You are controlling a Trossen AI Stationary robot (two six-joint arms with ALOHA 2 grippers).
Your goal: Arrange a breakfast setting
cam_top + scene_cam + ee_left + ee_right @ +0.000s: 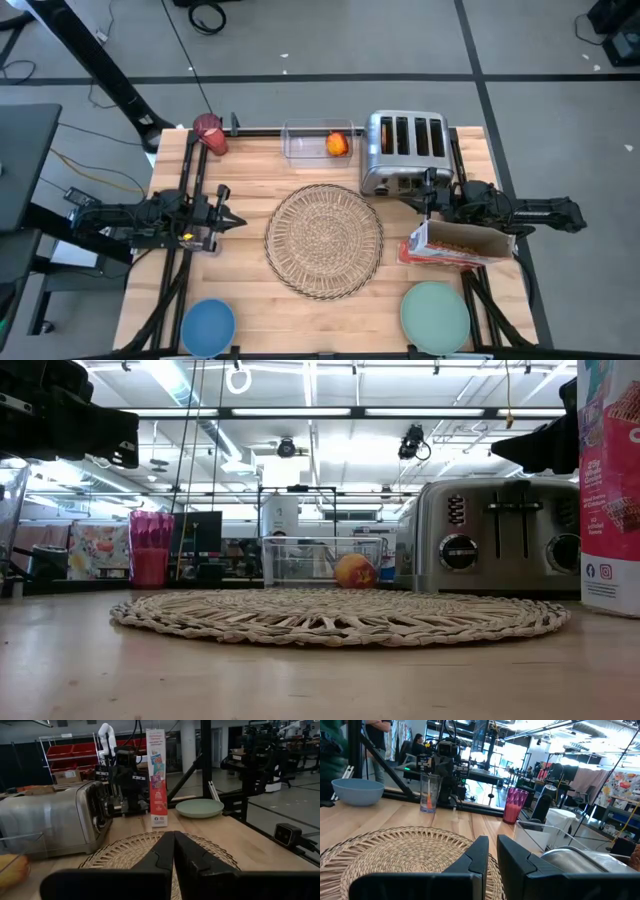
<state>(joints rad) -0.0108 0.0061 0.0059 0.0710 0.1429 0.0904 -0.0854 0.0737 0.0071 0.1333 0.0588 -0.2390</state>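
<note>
- The large round woven wicker placemat [324,240] lies in the middle of the wooden table [260,165], with nothing on it.
- The left claw [236,219] hovers just beside the mat's left edge, fingers pressed together and holding nothing.
- The right claw [424,204] hangs near the silver four-slot toaster [403,150], fingers almost touching, also without a load.
- The cardboard cereal box [458,243] lies just right of the mat.
- The small blue bowl [208,326] sits at the front left corner, and the pale green plate [435,314] at the front right.
- The dark red cup [210,133] lies at the back left.
- The orange-red fruit [338,144] rests inside a clear plastic box [305,143] at the back edge.
</note>
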